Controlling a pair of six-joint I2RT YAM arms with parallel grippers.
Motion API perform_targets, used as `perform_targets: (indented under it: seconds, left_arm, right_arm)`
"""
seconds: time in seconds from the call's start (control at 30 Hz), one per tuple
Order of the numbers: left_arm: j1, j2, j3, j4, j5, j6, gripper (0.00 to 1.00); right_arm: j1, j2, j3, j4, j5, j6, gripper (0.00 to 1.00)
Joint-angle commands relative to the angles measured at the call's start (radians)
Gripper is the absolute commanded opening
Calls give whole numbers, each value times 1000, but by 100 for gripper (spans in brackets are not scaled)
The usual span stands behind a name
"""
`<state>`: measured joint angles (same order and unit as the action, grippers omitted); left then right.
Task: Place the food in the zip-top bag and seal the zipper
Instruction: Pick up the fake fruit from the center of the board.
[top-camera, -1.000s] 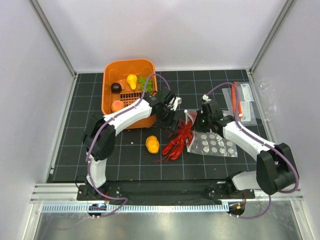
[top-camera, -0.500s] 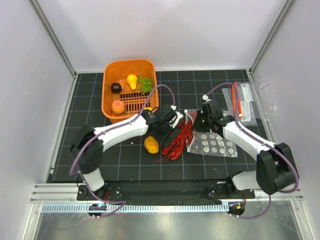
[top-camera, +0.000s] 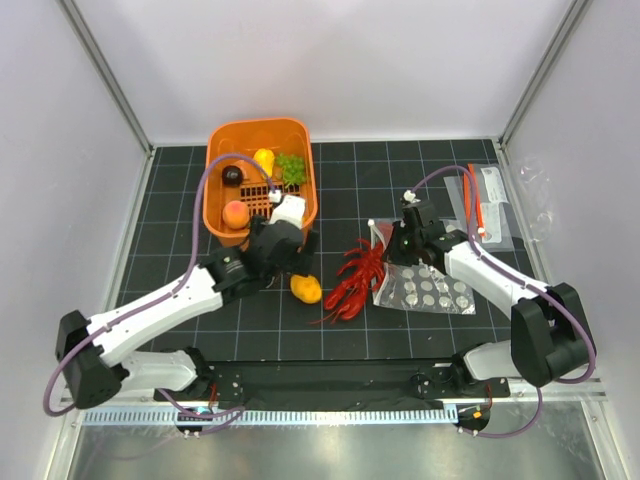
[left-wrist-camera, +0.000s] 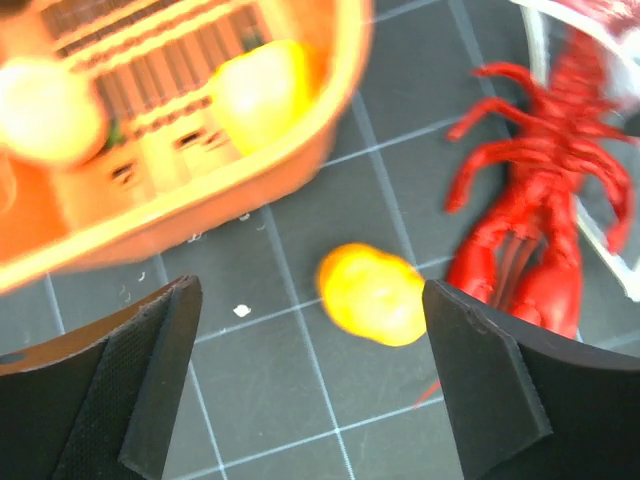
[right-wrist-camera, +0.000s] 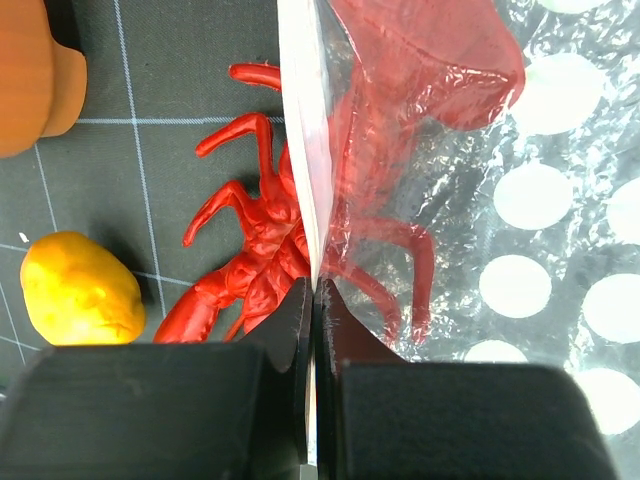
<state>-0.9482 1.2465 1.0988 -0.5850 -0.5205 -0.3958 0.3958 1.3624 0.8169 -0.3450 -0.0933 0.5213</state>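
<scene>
Red lobster (top-camera: 352, 285) lies only partly inside the zip-top bag (top-camera: 430, 290), the rest out on the desk. My right claw (right-wrist-camera: 313, 300) is pinched shut on the bag's mouth edge. My left claw (left-wrist-camera: 310, 290) gapes wide and empty above the yellow-orange fruit (top-camera: 305, 288). Grapes (top-camera: 291, 167) wait in the orange basket (top-camera: 222, 135). Nothing is fully bagged and the zipper is unsealed, I judge.

Basket (left-wrist-camera: 150, 215) blurred, cropped top; lobster (right-wrist-camera: 262, 250) partly veiled by bag (right-wrist-camera: 575, 150).
</scene>
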Motion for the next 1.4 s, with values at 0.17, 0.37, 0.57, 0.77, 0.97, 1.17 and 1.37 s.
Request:
perform_targets:
  seconds: [0.17, 0.37, 0.57, 0.77, 0.97, 1.17, 1.37]
  left_arm:
    - [0, -122, -123, 30, 26, -204, 87]
    - [-3, -90, -85, -48, 37, -360, 87]
    - [-3, 71, 58, -273, -24, -769, 89]
    - [-6, 240, 127, -372, -21, -1027, 100]
    - [-46, 275, 98, -348, -108, -1135, 100]
    - [-58, 338, 50, -262, -93, -1175, 100]
    - [-136, 422, 36, -217, -225, -1187, 100]
  right_arm:
    - [-2, 12, 36, 17, -17, -15, 1]
    - [-2, 18, 18, 31, -22, -14, 1]
    - [-2, 4, 11, 35, -14, -18, 1]
    - [-2, -11, 22, 31, -20, -21, 1]
    - [-2, -19, 22, 35, -23, -33, 1]
    - [-2, -17, 19, 47, -25, -27, 1]
    - [-2, -8, 22, 52, -26, -35, 1]
